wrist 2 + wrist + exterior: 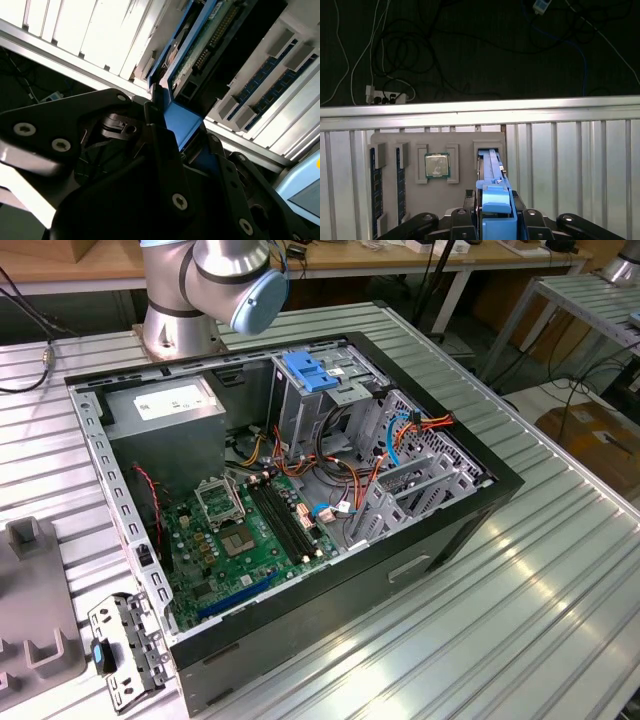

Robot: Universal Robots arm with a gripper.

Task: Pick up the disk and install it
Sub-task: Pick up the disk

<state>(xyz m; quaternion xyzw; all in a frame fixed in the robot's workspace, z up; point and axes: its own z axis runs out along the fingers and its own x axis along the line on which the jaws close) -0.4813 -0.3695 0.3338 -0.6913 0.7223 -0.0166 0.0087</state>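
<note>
First wrist view: the disk (492, 170) stands on edge in a slot of a grey tray (465, 145), with a chip (437, 165) and memory sticks (374, 185) seated in other pockets beside it. The gripper (495, 202) sits at the disk's near end, one of its dark fingers (469, 196) on each side of the blue rail. In the second wrist view the fingers (157, 135) lie narrow against that rail, so they look closed on the disk (182, 122), though I cannot tell how firm the hold is. The disk's lower edge appears to be in the slot, so I judge it grasped but not lifted out.

In the exterior view the open case (440, 530) lies on the desk (520, 590). Its metal cage (300, 405) stands at the far side under a blue latch plate (310, 370).

By my reading the pick is about half done. The lift, the carry to the case and the whole install are left.
</note>
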